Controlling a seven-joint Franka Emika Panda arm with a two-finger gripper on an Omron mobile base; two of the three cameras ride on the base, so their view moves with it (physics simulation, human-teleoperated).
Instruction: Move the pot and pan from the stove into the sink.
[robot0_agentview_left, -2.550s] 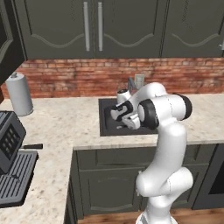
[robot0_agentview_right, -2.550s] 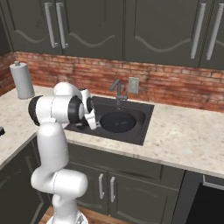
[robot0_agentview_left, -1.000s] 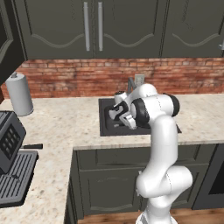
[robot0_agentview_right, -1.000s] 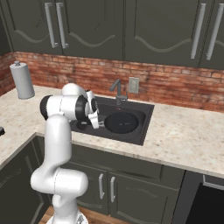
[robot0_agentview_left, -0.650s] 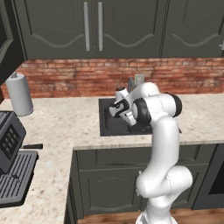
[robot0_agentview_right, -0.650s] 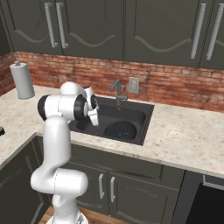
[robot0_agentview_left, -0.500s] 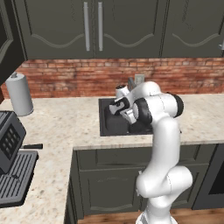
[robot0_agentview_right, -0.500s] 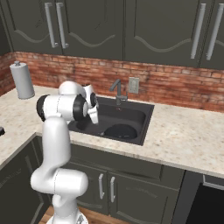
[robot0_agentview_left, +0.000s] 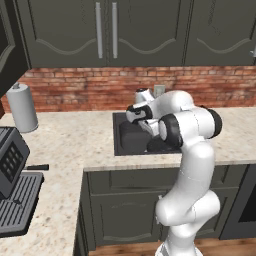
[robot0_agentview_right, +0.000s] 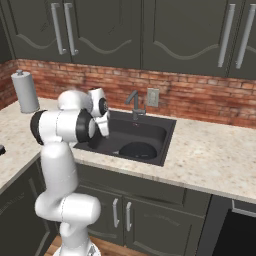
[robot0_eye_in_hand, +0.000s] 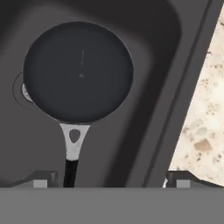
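The black pan (robot0_eye_in_hand: 78, 72) lies flat on the floor of the dark sink (robot0_eye_in_hand: 166, 65), its pale-necked handle (robot0_eye_in_hand: 73, 140) pointing toward my hand. The pan covers most of the round drain (robot0_eye_in_hand: 25, 92). My gripper (robot0_eye_in_hand: 111, 180) hovers above the handle end, open, with nothing between its fingertips (robot0_eye_in_hand: 41, 179). From the right base view the pan (robot0_agentview_right: 137, 149) rests in the near part of the sink (robot0_agentview_right: 165, 127), and the gripper (robot0_agentview_right: 105, 130) hangs over the basin's left side. The pot and the stove are out of view.
A grey faucet (robot0_agentview_right: 134, 102) stands at the sink's back. Speckled beige counter (robot0_agentview_right: 215, 155) runs on both sides. A paper towel roll (robot0_agentview_left: 22, 106) stands at the far left, a dark appliance (robot0_agentview_left: 12, 170) on the near left counter. Dark cabinets hang overhead.
The jaws have opened and let go of the pan's handle. The pan now rests in the sink, and my hand has lifted slightly above it.
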